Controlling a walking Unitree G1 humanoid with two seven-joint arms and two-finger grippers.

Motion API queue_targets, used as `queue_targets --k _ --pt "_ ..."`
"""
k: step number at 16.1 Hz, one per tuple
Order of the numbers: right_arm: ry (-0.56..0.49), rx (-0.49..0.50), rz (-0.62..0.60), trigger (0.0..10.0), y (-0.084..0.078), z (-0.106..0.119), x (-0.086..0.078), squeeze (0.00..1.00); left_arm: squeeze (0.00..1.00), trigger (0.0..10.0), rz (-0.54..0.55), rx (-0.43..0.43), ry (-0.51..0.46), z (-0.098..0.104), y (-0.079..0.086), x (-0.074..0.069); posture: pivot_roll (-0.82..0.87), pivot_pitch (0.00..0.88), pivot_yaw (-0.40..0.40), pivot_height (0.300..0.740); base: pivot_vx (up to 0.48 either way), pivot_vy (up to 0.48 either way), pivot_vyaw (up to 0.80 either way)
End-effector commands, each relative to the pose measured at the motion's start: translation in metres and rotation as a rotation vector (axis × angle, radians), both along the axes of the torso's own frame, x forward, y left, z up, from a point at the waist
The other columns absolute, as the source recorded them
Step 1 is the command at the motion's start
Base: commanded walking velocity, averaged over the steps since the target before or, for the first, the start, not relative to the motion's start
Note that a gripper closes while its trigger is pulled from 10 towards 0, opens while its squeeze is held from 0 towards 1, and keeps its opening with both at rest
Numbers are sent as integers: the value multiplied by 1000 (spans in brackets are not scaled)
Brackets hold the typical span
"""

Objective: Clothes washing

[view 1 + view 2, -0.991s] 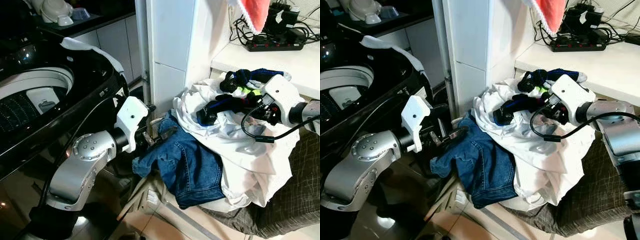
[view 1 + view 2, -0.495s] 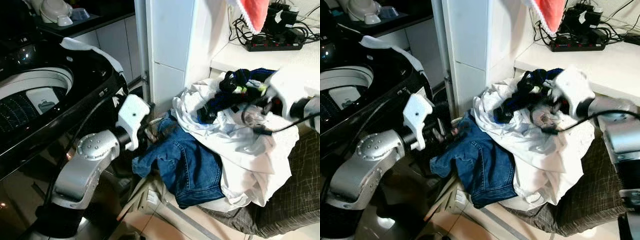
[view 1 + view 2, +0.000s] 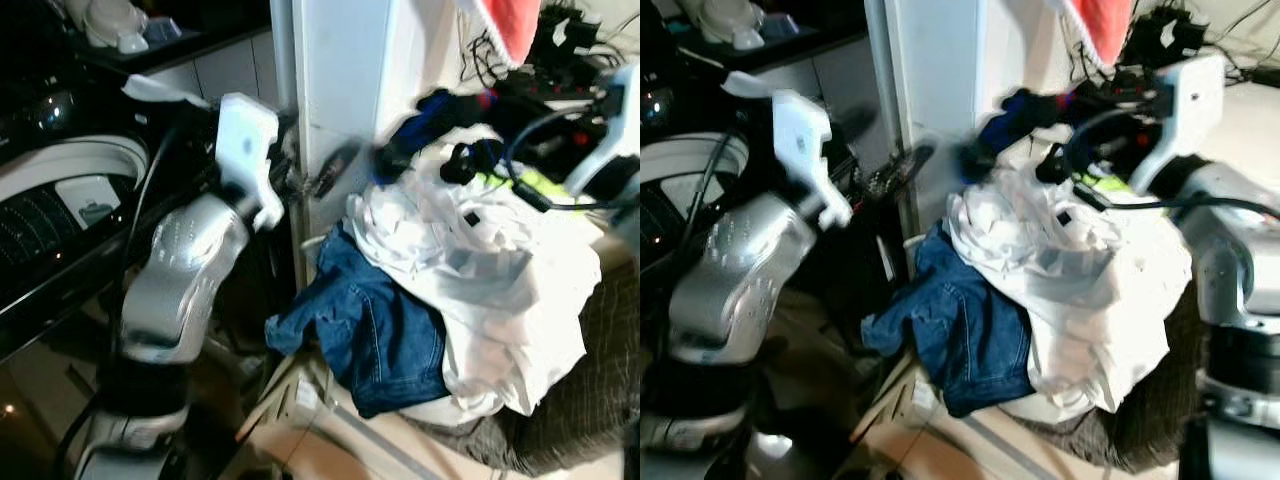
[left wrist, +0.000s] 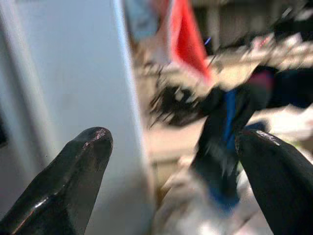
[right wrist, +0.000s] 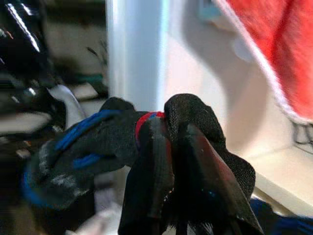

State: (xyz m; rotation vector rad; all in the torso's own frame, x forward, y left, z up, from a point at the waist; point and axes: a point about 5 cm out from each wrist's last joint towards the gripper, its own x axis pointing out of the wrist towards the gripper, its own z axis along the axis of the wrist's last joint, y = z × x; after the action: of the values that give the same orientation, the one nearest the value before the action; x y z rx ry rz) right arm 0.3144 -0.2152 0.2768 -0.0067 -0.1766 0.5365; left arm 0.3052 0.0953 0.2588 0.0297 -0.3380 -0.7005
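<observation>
My right gripper [image 3: 1098, 100] is raised above the laundry pile and is shut on a black and blue garment [image 3: 1008, 112], which hangs out toward the white pillar; the right wrist view shows it bunched between the fingers [image 5: 195, 161]. My left gripper [image 3: 322, 172] is lifted beside the pillar, open, with nothing between its fingertips [image 4: 80, 164]. Blue jeans [image 3: 385, 330] lie low on the pile, under a white shirt [image 3: 490, 270]. The washing machine's open drum [image 3: 60, 190] is at the left.
The white pillar [image 3: 340, 70] stands between the washer and the pile. The clothes rest on a dark checked hamper [image 3: 600, 400]. A red cloth [image 3: 512, 25] hangs above a white shelf with a power strip [image 3: 1185, 40]. The picture is motion-blurred.
My right gripper has lifted the black and blue garment up off the pile and toward the left. My left gripper has risen from the jeans to beside the pillar.
</observation>
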Motion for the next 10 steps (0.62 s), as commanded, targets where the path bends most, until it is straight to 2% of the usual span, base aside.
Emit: queue_targets --k 1,4,5,6,7,8,10 --pt "-25 42 58 0 15 9 -3 0 1000 10000 -80 -4 -58 14 -9 -2 -16 0 79 740 0 0 0" --pt "-18 69 131 0 34 10 -6 0 1000 10000 -170 27 -88 20 -22 -1 -15 0 76 740 0 0 0" --pt "-17 95 202 0 49 13 -10 0 1000 10000 -206 66 -76 15 -29 1 -15 0 76 740 0 0 0" --pt "-15 104 234 0 54 13 -12 0 1000 10000 -212 89 -62 10 -31 1 -21 0 77 740 0 0 0" --pt "-13 101 263 0 59 13 -15 0 949 10000 -200 133 -47 3 -34 3 -21 0 76 740 0 0 0" --pt "-10 92 289 0 62 13 -18 0 0 10000 -165 165 -12 -6 -34 7 -21 0 76 740 0 0 0" --pt "-2 81 329 0 66 10 -22 0 0 10000 -127 149 13 -11 -32 12 -23 0 77 740 0 0 0"
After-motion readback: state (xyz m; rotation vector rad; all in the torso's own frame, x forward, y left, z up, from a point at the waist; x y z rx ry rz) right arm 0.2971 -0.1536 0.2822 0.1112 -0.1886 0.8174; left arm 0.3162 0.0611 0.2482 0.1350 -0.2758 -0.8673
